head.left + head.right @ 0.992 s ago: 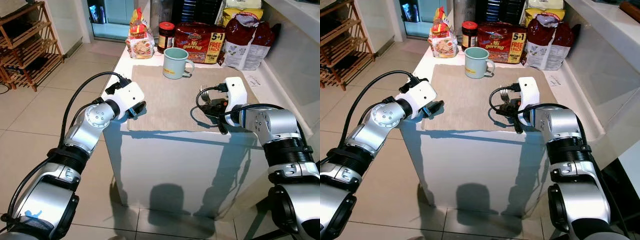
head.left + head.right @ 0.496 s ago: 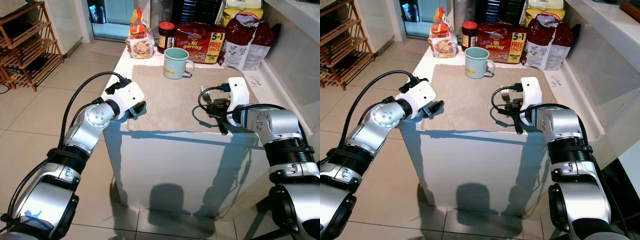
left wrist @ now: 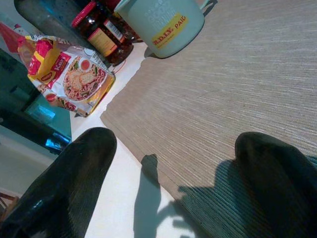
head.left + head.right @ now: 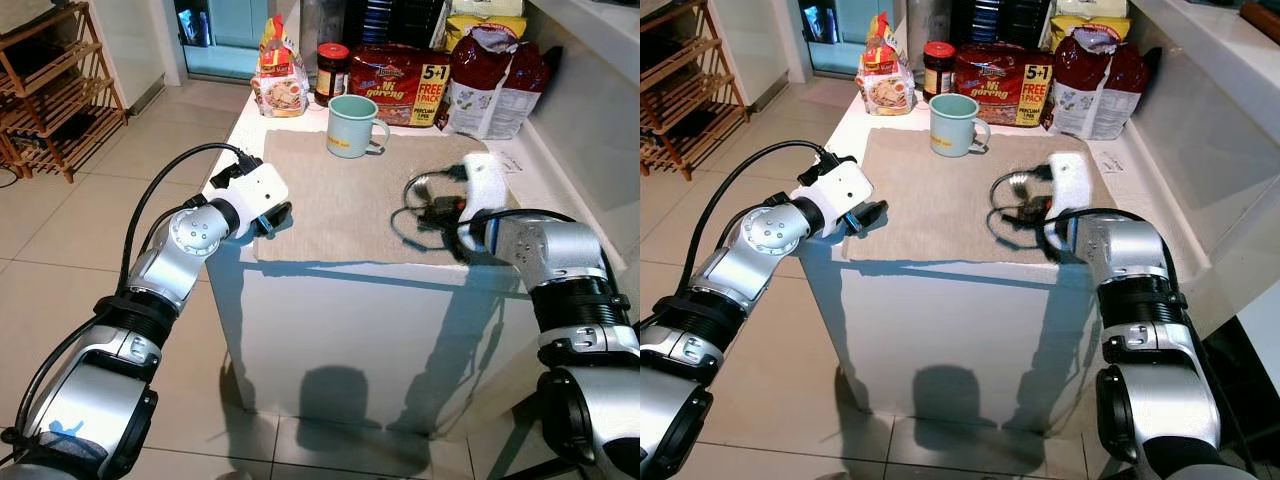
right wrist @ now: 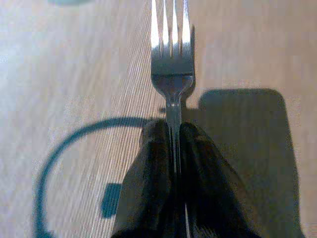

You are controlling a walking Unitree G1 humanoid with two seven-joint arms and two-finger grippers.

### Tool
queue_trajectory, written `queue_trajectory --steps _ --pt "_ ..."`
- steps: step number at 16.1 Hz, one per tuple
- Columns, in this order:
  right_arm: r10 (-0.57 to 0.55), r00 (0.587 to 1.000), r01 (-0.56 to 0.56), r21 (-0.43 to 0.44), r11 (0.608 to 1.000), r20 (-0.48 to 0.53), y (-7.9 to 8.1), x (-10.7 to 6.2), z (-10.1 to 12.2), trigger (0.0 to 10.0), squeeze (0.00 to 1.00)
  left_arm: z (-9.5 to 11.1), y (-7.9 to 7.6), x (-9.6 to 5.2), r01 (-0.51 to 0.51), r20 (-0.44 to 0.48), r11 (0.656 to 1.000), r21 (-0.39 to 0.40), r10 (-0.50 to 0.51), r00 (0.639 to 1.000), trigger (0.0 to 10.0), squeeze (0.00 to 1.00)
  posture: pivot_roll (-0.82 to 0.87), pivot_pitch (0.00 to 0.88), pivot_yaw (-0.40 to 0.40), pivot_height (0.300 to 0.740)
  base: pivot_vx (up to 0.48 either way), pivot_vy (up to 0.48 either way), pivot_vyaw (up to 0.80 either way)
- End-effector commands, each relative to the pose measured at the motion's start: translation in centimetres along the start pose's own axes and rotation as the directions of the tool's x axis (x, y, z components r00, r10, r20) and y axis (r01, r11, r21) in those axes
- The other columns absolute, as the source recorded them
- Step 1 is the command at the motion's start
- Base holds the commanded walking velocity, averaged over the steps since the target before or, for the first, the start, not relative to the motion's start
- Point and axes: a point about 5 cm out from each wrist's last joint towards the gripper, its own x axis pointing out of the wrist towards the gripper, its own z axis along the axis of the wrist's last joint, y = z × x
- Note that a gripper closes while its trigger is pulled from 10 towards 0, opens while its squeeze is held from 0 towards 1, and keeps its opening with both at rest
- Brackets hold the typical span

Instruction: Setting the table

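A narrow white counter (image 4: 250,110) carries a beige woven placemat (image 4: 330,205) that reaches to its near edge. One pale green mug (image 4: 350,126) stands at the far end of the placemat, its handle turned toward the robot's right. Behind the mug, along the back of the counter, stand five packaged goods: one small noodle packet (image 4: 280,82) at the left, one dark jar with a red lid (image 4: 331,72), one red multipack of instant noodles (image 4: 400,85) marked "5+1 free", one big red bag (image 4: 492,82) torn open at the top, and one yellow bag (image 4: 482,25) behind it. A slip of paper (image 4: 508,160) lies on the counter to the right of the placemat. A wooden slatted rack (image 4: 50,85) stands on the tiled floor (image 4: 90,250) well off to the left.

The right gripper (image 5: 174,134) is over the right side of the placemat, blurred in the head views, with its black cable looping beside it. Its jaws are clenched on the handle of one fork (image 5: 172,54), which points straight out ahead of the fingers, tines forward, low over the placemat and casting a shadow on it.

The left gripper (image 4: 272,217) hovers over the placemat's near left corner. Its jaws are spread wide and hold nothing; one finger (image 3: 277,168) lies over the placemat, the other over the bare counter beside its edge.
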Motion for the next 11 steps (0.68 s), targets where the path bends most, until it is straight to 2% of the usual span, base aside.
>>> queue_trajectory --steps 1,2,4,6,8,10,11 --pt "-0.001 0.994 -0.001 0.020 1.000 0.112 -0.1 -0.6 2.0 0.0 0.00 -0.7 -0.5 -0.1 0.021 -0.031 1.000 -0.007 -0.022 0.999 10.0 0.00 0.04 0.000 -0.057 0.740 0.000 0.000 0.00" --pt "-0.006 0.976 -0.001 0.036 0.999 0.216 -0.1 -1.4 3.4 0.0 0.00 -0.4 -0.2 -0.2 -0.016 -0.006 0.999 -0.048 0.016 1.000 10.0 0.00 0.03 0.000 -0.056 0.740 0.000 0.000 0.00" --pt "-0.025 0.953 0.008 0.058 0.998 0.301 -0.3 -2.3 4.3 0.0 0.00 0.0 0.2 -0.3 -0.055 0.019 0.995 -0.086 0.057 0.998 10.0 0.00 0.03 0.000 -0.054 0.740 0.000 0.000 0.00" --pt "-0.027 0.930 0.012 0.043 0.999 0.366 -0.3 -2.8 4.4 0.0 0.00 0.6 0.9 -0.6 -0.087 0.049 0.991 -0.105 0.093 0.994 10.0 0.00 0.02 0.000 -0.052 0.740 0.000 0.000 0.00" --pt "-0.013 0.912 0.000 0.032 0.999 0.411 0.0 -3.3 4.3 0.0 0.00 1.6 1.8 -1.0 -0.131 0.115 0.978 -0.163 0.151 0.982 10.0 0.00 0.02 0.000 -0.052 0.740 0.000 0.000 0.00" --pt "-0.002 0.865 0.023 -0.035 0.999 0.502 0.9 -4.3 3.8 0.0 0.00 2.4 3.3 -1.7 -0.217 0.158 0.923 -0.318 0.278 0.948 10.0 0.00 0.03 0.000 -0.058 0.740 0.000 0.000 0.00" --pt "-0.005 0.862 0.036 -0.053 0.998 0.506 1.0 -4.4 3.7 0.0 0.00 2.5 3.5 -1.8 -0.230 0.162 0.917 -0.327 0.294 0.942 10.0 0.00 0.03 0.000 -0.058 0.740 0.000 0.000 0.00"
